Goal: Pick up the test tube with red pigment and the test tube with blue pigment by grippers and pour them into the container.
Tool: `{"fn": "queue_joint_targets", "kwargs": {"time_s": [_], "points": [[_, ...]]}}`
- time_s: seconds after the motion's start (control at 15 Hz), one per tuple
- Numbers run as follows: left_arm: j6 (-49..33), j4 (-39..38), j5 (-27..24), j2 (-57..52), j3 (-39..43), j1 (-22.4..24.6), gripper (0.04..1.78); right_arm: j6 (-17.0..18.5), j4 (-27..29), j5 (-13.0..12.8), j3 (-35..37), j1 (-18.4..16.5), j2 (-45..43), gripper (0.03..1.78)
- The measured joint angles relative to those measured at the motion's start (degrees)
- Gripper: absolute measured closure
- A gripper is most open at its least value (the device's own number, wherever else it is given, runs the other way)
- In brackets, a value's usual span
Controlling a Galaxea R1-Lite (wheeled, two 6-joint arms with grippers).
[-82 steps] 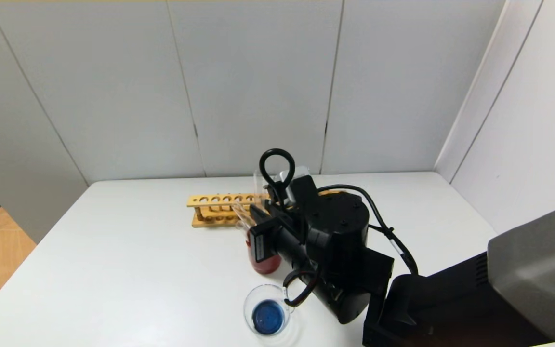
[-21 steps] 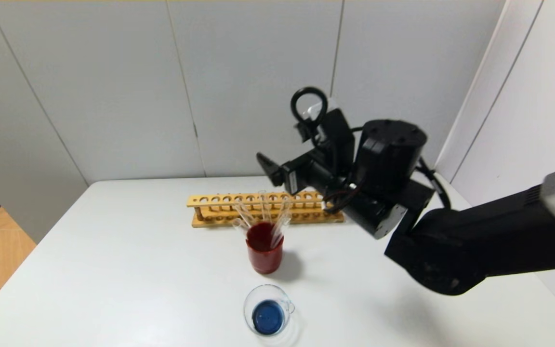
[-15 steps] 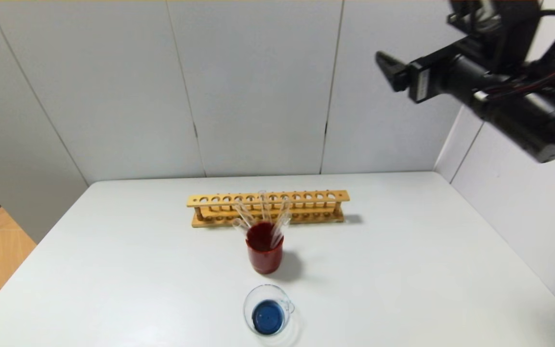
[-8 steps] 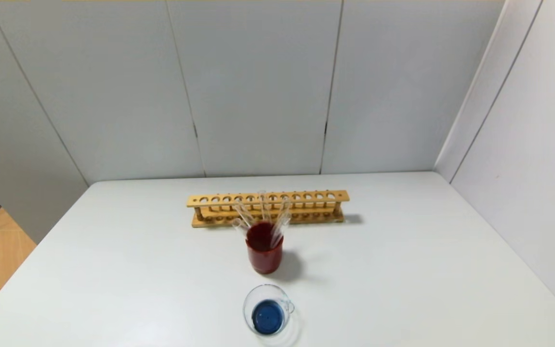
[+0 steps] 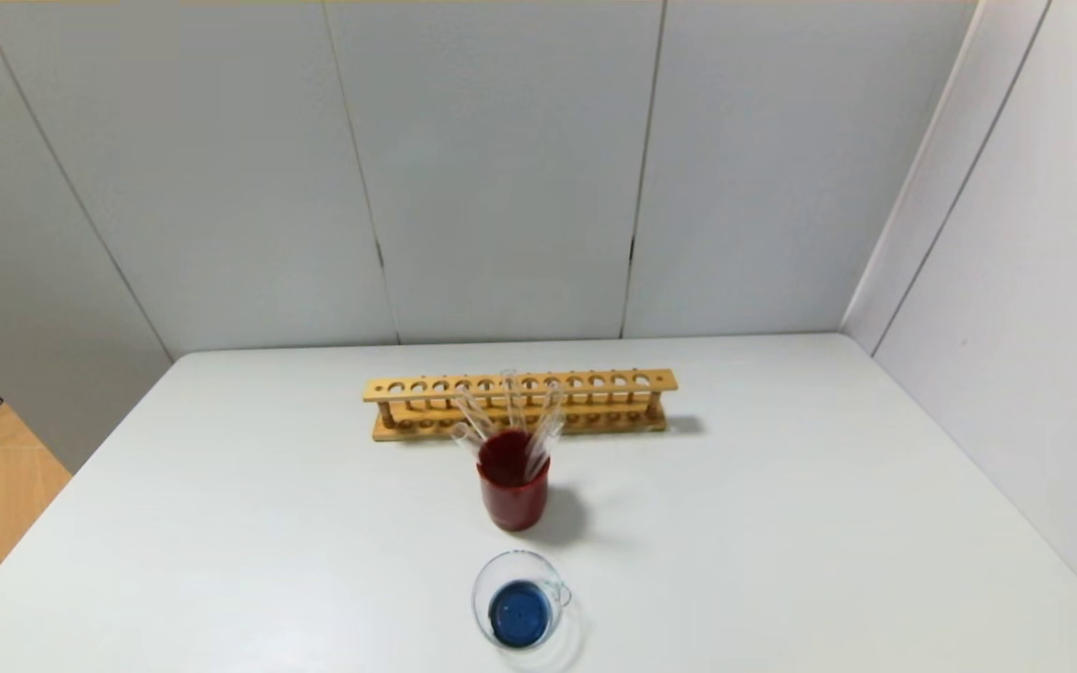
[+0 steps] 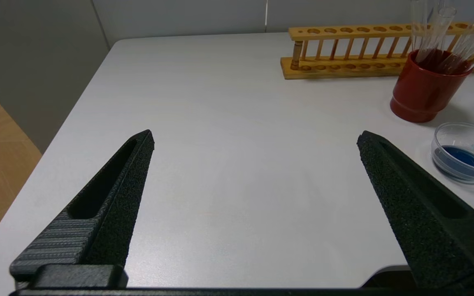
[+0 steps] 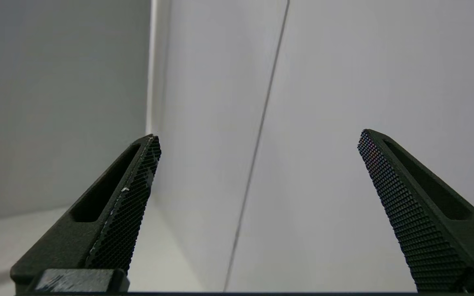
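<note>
The clear glass container (image 5: 520, 608) sits near the table's front edge with blue liquid in its bottom; it also shows in the left wrist view (image 6: 465, 151). Several clear tubes (image 5: 538, 435) stand tilted in a dark red cup (image 5: 512, 491); no red or blue liquid shows in any of them. My left gripper (image 6: 255, 137) is open and empty, well above the table's front left, well left of the container. My right gripper (image 7: 257, 137) is open and empty, facing the white wall panels. Neither gripper shows in the head view.
A long wooden tube rack (image 5: 518, 402) with empty holes stands behind the red cup; it also shows in the left wrist view (image 6: 360, 51). The white table (image 5: 221, 523) has its left edge beside a wooden floor. Wall panels close the back and right sides.
My right arm lifted away from the red cup, swung up and to the right, and left the head view. The tube it held up is now down in the cup; the cup and container have not moved.
</note>
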Motion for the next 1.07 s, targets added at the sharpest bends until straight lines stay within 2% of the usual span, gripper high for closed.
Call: {"fn": "queue_joint_targets", "kwargs": {"time_s": [0.13,0.27,0.33,0.47,0.6,0.8,0.87,1.07], "points": [[0.0,0.0,0.0,0.0,0.0,0.0,0.07,6.2,-0.8,4.8,7.7,1.4,-5.7,0.07],[0.0,0.0,0.0,0.0,0.0,0.0,0.07,13.0,-2.0,13.0,15.2,2.8,-11.7,0.07],[0.0,0.0,0.0,0.0,0.0,0.0,0.07,15.0,-2.2,16.6,18.8,3.2,-14.5,0.07],[0.0,0.0,0.0,0.0,0.0,0.0,0.07,15.8,-3.4,20.8,26.8,3.6,-18.8,0.07],[0.0,0.0,0.0,0.0,0.0,0.0,0.07,15.2,-5.1,21.9,35.0,3.7,-20.9,0.07],[0.0,0.0,0.0,0.0,0.0,0.0,0.07,10.0,-6.6,22.7,45.8,3.7,-22.2,0.07],[0.0,0.0,0.0,0.0,0.0,0.0,0.07,8.6,-6.6,23.0,47.2,3.8,-22.3,0.07],[0.0,0.0,0.0,0.0,0.0,0.0,0.07,8.5,-6.8,23.2,48.4,3.8,-22.5,0.07]]}}
